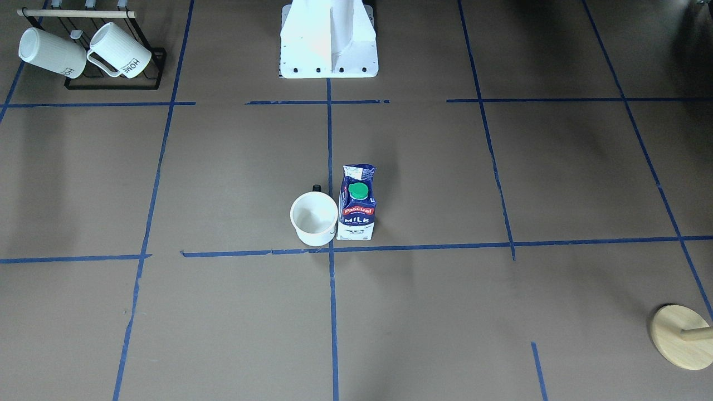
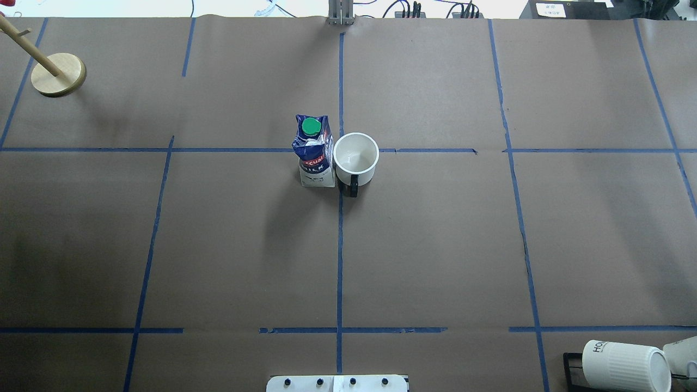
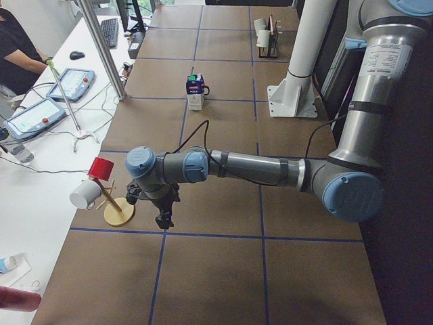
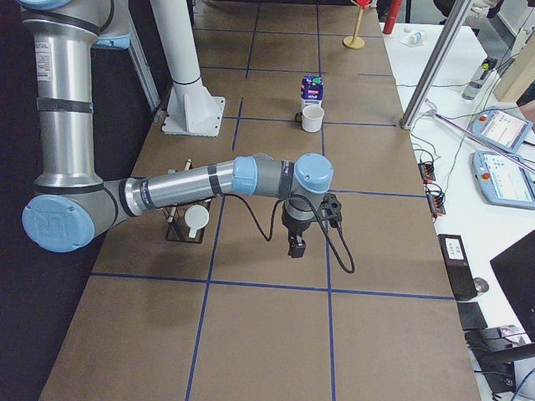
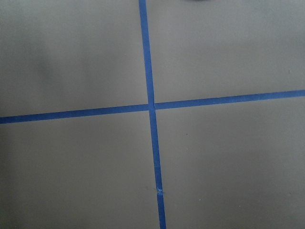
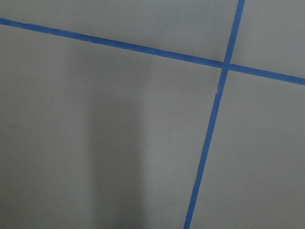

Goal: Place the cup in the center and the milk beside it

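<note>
Reading "Pascual MILK", the milk (image 1: 357, 203) adjoins the cup (image 1: 314, 218); left gripper (image 3: 163, 220), right gripper (image 4: 296, 246) both open.

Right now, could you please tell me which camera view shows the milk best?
The exterior front-facing view: the milk faces that camera, so its label and lettering read clearly. The overhead exterior view shows its top and only part of the label. Both side views show it small and far away, and the wrist views miss it.

Left gripper (image 3: 163, 219) and right gripper (image 4: 296, 247) both point straight down, well apart.
</note>
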Tool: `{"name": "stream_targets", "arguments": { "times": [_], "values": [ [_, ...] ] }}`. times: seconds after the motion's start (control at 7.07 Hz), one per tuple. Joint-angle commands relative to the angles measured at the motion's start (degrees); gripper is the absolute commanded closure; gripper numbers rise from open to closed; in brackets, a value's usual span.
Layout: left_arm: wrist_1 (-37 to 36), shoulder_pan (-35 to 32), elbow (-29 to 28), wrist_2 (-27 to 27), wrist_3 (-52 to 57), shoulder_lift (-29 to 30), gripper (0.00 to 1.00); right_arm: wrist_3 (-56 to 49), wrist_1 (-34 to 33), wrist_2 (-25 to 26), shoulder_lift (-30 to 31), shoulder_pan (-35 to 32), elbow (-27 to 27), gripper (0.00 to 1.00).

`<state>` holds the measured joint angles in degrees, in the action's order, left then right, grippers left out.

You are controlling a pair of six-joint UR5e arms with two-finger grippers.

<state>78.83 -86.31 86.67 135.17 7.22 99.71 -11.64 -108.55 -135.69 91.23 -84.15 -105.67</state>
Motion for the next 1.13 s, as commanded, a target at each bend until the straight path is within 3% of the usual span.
{"name": "stream_targets", "arguments": {
  "times": [0.0, 0.99],
  "values": [
    [0.1, -0.18, 3.58, -0.17, -0.28, -1.27, 0.0, 0.3, -0.09, -0.01, -0.09, 2.41, 0.2, 0.0],
    [1.86, -1.67, 3.59, -0.17, -0.2, -1.45, 0.0, 1.27, 2.73, -2.98, -1.49, -4.17, 9.94, 0.0]
  ]
}}
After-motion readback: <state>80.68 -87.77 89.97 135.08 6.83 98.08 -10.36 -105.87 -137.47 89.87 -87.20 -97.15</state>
